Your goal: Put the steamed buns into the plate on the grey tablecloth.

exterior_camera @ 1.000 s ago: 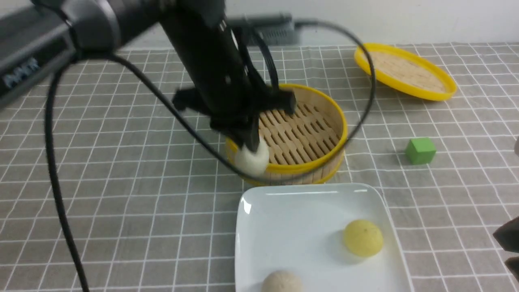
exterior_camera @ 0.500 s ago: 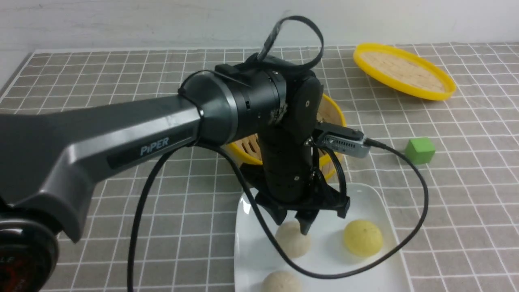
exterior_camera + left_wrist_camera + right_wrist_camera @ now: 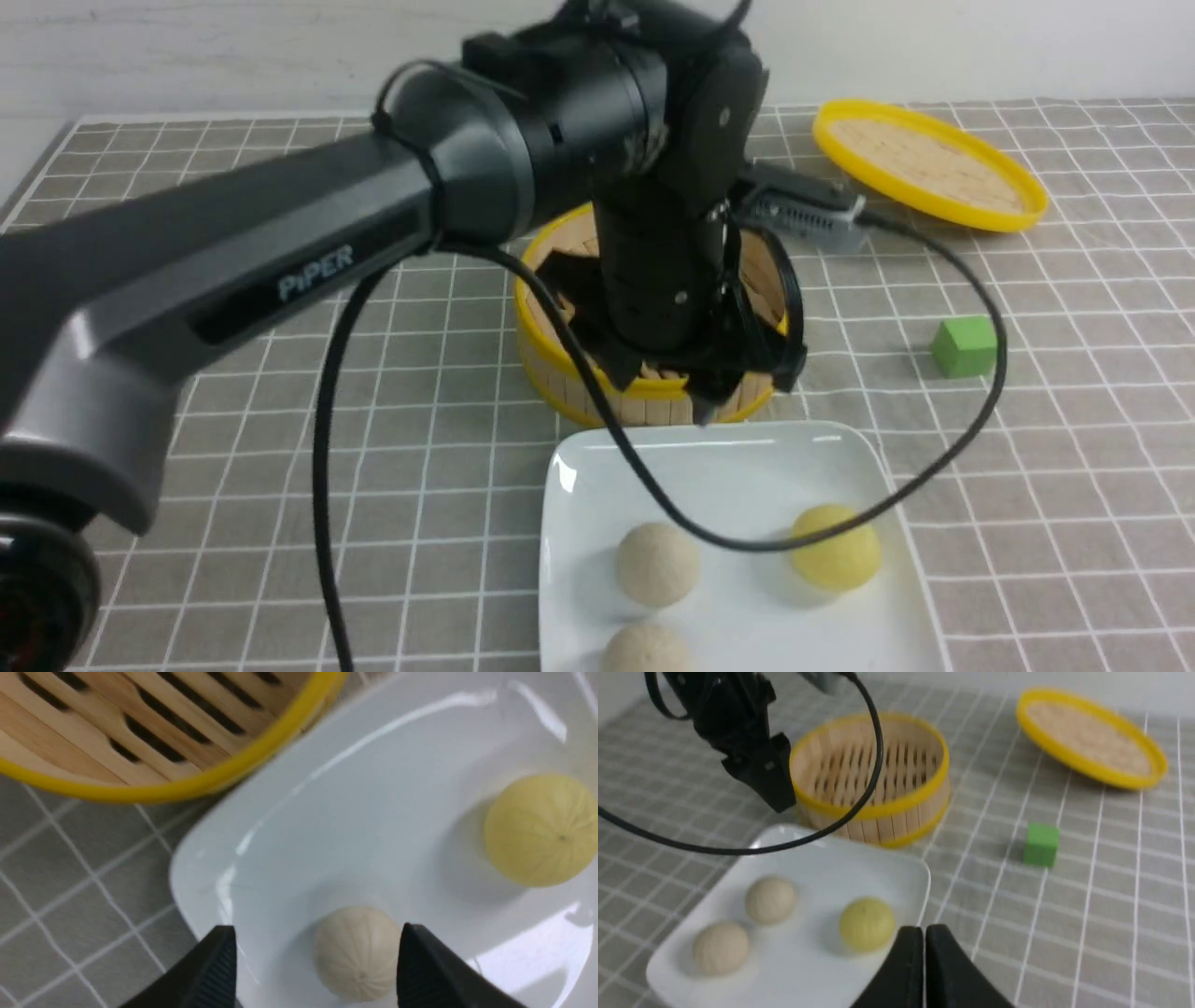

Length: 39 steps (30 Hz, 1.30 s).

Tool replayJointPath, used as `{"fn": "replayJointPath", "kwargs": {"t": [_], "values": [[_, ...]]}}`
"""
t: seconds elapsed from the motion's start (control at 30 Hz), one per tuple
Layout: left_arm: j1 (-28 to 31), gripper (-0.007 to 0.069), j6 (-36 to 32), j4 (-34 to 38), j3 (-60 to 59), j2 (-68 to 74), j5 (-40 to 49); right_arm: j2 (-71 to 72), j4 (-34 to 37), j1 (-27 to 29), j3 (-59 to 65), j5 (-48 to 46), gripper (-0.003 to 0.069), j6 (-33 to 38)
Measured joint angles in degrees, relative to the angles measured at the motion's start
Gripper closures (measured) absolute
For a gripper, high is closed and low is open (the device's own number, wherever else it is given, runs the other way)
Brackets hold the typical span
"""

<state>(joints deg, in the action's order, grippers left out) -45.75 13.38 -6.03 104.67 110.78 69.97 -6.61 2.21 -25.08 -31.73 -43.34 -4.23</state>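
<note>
With three round buns, two beige [image 3: 657, 566] [image 3: 646, 648] and one yellow [image 3: 834, 549], on the glossy white square plate [image 3: 747, 635] at lower centre, placing looks finished; the black left gripper [image 3: 317, 956] gapes empty, seemingly needing only withdrawal, the right's [image 3: 922, 933] jaws nearly meeting on nothing.

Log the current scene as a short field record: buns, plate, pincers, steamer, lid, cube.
buns: two beige, one yellow, all on plate
plate: white, on grey cloth
left pincer: open, empty, raised above plate and steamer edge
right pincer: nearly shut, empty
steamer: yellow-rimmed, behind plate
lid: off, beyond green cube
green cube: on cloth
</note>
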Motion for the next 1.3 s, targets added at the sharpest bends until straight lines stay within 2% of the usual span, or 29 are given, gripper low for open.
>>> {"fn": "replayJointPath", "kwargs": {"t": [0.07,0.2,0.23,0.3,0.37,0.4,0.47,1.3], "values": [[0.0,0.0181,0.0,-0.4,1.6,-0.3,0.1,0.5,0.0,0.0,3.5,5.9,0.0629,0.0],[0.0,0.0261,0.0,-0.4,2.8,-0.4,0.6,0.3,0.1,0.0,10.6,17.5,0.0629,-0.5],[0.0,0.0333,0.0,-0.4,2.8,-0.4,0.9,0.3,0.3,0.0,12.3,20.1,0.0629,-1.5],[0.0,0.0391,0.0,-0.4,2.8,-0.4,0.9,0.3,0.3,0.0,12.8,20.8,0.0629,-2.3],[0.0,0.0532,-0.2,-0.4,2.8,-0.4,0.9,0.2,0.4,0.0,13.0,21.3,0.0629,-3.8],[0.0,0.0573,-0.2,-0.4,2.8,-0.4,0.9,0.2,0.4,0.0,13.0,21.2,0.0629,-4.0],[0.0,0.0609,-0.2,-0.5,2.8,-0.4,0.9,0.2,0.4,0.0,13.1,20.9,0.0628,-4.2],[-0.3,0.0622,-0.2,-1.5,2.8,-0.7,0.9,1.2,0.3,0.1,15.2,20.8,0.0592,-4.5]]}}
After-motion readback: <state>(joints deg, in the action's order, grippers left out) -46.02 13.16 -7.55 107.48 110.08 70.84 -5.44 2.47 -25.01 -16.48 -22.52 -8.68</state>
